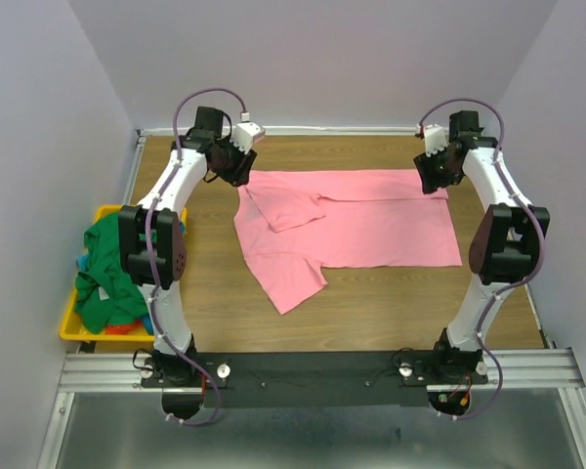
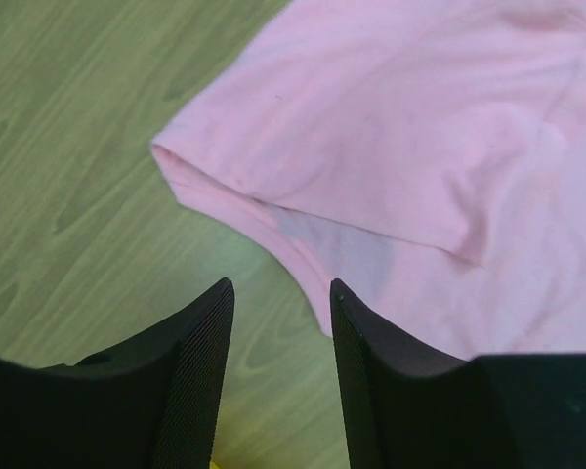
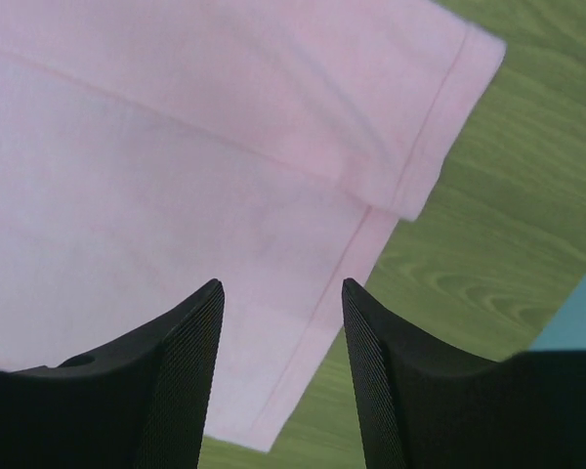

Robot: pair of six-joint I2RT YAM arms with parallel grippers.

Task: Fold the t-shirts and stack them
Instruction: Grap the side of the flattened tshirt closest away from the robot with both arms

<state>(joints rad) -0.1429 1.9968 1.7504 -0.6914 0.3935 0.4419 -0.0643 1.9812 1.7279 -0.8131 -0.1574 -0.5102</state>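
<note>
Spread t-shirt [image 1: 371, 220] on table [image 1: 391, 303]; bin [image 1: 70, 330] left (heaped shirts [image 1: 107, 274] inside, seemingly).

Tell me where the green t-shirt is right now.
Top view: the green t-shirt is heaped in the yellow bin on the left, beside the left arm, apart from the pink t-shirt spread in the middle.

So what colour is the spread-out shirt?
The shirt is plain pink, clearest in the top external view.
</note>
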